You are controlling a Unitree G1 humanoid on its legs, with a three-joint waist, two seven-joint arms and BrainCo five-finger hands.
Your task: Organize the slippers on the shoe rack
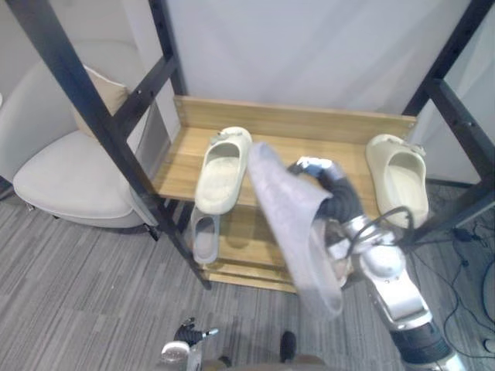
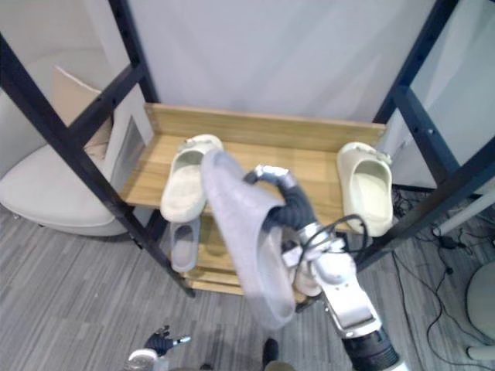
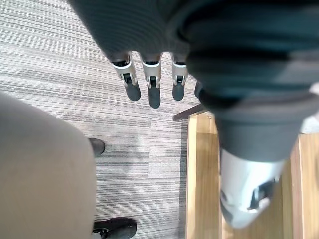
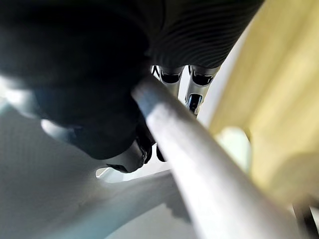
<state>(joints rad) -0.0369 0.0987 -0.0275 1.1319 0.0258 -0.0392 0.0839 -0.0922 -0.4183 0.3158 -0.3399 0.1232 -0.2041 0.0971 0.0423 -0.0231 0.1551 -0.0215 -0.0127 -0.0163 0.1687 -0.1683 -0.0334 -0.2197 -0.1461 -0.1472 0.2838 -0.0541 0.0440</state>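
Fingers (image 1: 311, 164) of your right hand (image 1: 336, 197) are curled round the grey slipper (image 1: 290, 224), carrying it tilted above the shoe rack (image 1: 309, 139) so it clears the top shelf. A second grey slipper (image 1: 205, 238) lies below and left of them (probably its mate). Your left hand (image 3: 152, 79) hangs straight-fingered, idle.

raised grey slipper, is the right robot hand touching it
Touching. The right wrist view shows the right robot hand curled round the grey slipper.
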